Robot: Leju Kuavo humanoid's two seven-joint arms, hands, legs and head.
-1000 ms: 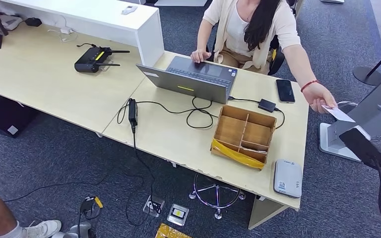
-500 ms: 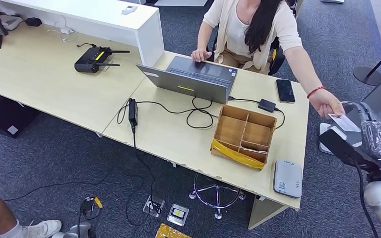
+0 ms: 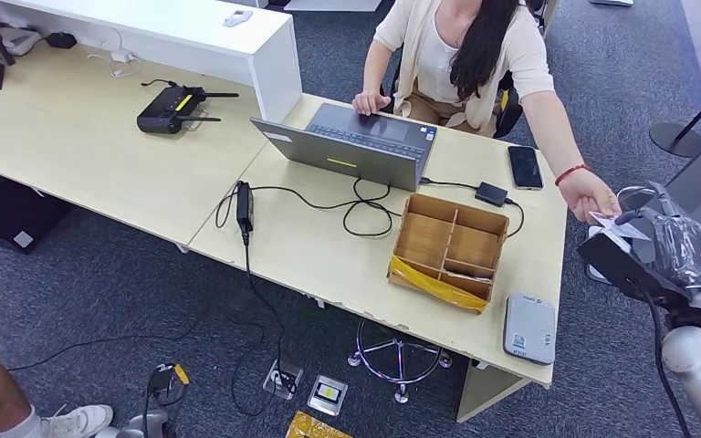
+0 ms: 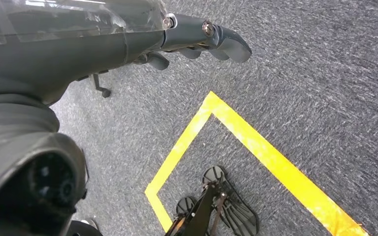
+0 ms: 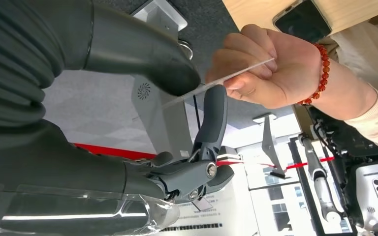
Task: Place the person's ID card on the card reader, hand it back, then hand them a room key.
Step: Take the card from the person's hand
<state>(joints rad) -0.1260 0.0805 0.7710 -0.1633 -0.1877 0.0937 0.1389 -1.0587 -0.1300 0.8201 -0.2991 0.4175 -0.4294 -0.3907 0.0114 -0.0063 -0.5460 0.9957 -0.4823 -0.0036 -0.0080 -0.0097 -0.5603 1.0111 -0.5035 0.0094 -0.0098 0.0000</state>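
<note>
Head view: the pale wooden counter [image 3: 319, 237] runs across the scene, and a person [image 3: 461, 55] in a cream top sits behind it, 1 hand on the grey laptop [image 3: 351, 146]. Toward the counter's right end stand a wooden divided box [image 3: 447, 246] with a yellow strip on its front edge, the grey card reader [image 3: 529, 328] near the front corner, and a black phone [image 3: 524, 167] near the far edge. Beyond the right end, the person's hand [image 3: 593, 193] holds out the white ID card [image 3: 622, 228]. The right hand [image 3: 643, 260] meets it there: in the right wrist view the card [image 5: 216, 83] lies between thick thumb and 1 raised dark finger [image 5: 214, 118], pinched at 1 end while the person's fingers grip the other. In the left wrist view the left hand [image 4: 197, 42] hangs over grey carpet, fingers loosely curled and holding nothing.
</note>
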